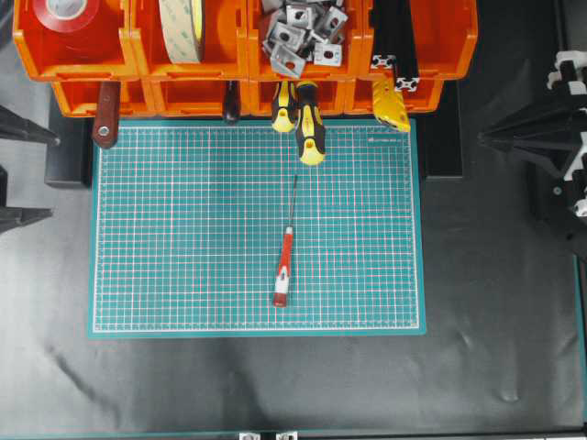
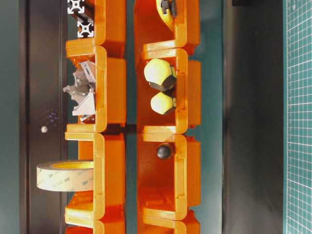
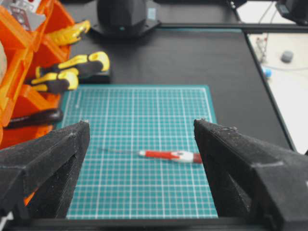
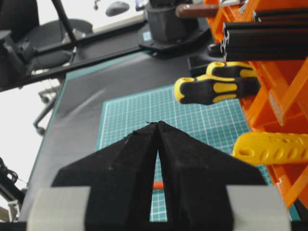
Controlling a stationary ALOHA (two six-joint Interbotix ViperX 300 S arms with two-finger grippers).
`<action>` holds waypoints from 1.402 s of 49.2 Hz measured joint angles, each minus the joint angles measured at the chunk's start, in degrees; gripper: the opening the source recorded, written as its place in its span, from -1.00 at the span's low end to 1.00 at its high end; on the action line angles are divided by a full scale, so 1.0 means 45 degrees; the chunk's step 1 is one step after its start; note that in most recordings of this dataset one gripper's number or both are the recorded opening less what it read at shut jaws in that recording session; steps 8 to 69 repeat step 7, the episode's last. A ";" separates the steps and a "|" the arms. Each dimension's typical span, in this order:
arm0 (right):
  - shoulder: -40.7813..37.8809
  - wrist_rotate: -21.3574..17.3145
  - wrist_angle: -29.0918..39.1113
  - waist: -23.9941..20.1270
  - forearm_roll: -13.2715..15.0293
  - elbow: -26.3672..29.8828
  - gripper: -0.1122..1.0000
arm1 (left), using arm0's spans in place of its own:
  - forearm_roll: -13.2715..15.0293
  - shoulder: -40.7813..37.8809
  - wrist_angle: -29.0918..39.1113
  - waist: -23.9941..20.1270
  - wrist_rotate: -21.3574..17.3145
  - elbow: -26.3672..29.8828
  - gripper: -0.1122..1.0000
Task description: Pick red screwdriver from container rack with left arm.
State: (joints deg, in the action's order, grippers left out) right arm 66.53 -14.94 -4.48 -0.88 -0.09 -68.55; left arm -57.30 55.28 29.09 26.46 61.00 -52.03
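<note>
Spread black left gripper fingers frame the red screwdriver, its thin shaft barely visible; right gripper pinched closed, empty.

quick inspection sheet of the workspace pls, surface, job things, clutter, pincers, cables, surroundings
surface: green cutting mat on a black tabletop, which shows a few creases
job's things: red screwdriver lies flat on the mat, handle toward the near edge, outside the container rack
clutter: yellow-and-black screwdrivers, a brown-red handle, tape rolls, metal brackets and black profiles in the bins
grippers: left pincer open, holding nothing, the screwdriver visible between its fingers; right pincer shut, empty
cables: thin wires beyond the table's edge
surroundings: office chair and pale floor
</note>
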 measured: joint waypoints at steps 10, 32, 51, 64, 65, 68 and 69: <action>0.0020 -0.0020 -0.0098 0.0000 0.0000 0.0000 -0.79 | 0.0000 0.0059 0.0000 -0.0020 0.0000 -0.0020 0.72; 0.0020 -0.0020 -0.0098 0.0000 0.0000 0.0000 -0.79 | 0.0000 0.0059 0.0000 -0.0020 0.0000 -0.0020 0.72; 0.0020 -0.0020 -0.0098 0.0000 0.0000 0.0000 -0.79 | 0.0000 0.0059 0.0000 -0.0020 0.0000 -0.0020 0.72; 0.0020 -0.0020 -0.0098 0.0000 0.0000 0.0000 -0.79 | 0.0000 0.0059 0.0000 -0.0020 0.0000 -0.0020 0.72; 0.0020 -0.0020 -0.0098 0.0000 0.0000 0.0000 -0.79 | 0.0000 0.0059 0.0000 -0.0020 0.0000 -0.0020 0.72; 0.0020 -0.0020 -0.0098 0.0000 0.0000 0.0000 -0.79 | 0.0000 0.0059 0.0000 -0.0020 0.0000 -0.0020 0.72; 0.0020 -0.0020 -0.0098 0.0000 0.0000 0.0000 -0.79 | 0.0000 0.0059 0.0000 -0.0020 0.0000 -0.0020 0.72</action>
